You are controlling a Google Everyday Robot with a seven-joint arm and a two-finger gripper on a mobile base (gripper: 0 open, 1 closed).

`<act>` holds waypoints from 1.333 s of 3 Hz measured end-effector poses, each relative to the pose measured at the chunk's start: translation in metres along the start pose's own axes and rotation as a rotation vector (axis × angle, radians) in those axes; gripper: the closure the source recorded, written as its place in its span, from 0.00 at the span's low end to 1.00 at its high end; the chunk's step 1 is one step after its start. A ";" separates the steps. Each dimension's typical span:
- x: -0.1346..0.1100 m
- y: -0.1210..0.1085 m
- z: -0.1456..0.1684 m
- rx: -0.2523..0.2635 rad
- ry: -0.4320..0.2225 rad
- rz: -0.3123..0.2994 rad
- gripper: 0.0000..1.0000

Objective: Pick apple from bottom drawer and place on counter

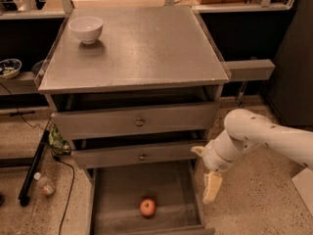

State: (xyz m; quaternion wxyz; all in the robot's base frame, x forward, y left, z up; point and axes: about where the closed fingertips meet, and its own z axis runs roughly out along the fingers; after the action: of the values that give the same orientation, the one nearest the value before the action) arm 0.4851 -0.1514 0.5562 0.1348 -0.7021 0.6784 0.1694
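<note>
A small red-orange apple [147,207] lies on the floor of the open bottom drawer [117,190], near its front middle. My gripper [211,180] hangs at the end of the white arm [259,136], just outside the drawer's right wall, to the right of the apple and above it. It holds nothing that I can see. The counter [146,48] is the broad grey top of the cabinet, above the drawers.
A white bowl [86,29] stands on the counter's back left corner. Two shallower drawers with small knobs [139,122] stick out slightly above the bottom drawer. A narrow side shelf [249,70] juts out on the right. A plastic bottle [45,184] and cables lie on the floor at left.
</note>
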 end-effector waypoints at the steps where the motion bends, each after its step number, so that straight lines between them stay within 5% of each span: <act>1: -0.024 0.002 0.046 -0.069 -0.035 -0.039 0.00; 3: -0.018 -0.002 0.060 -0.063 -0.007 -0.029 0.00; 4: -0.013 -0.025 0.085 -0.026 0.048 -0.015 0.00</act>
State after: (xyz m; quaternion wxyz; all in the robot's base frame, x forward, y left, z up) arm 0.5046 -0.1024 0.4835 0.1105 -0.7128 0.6738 0.1602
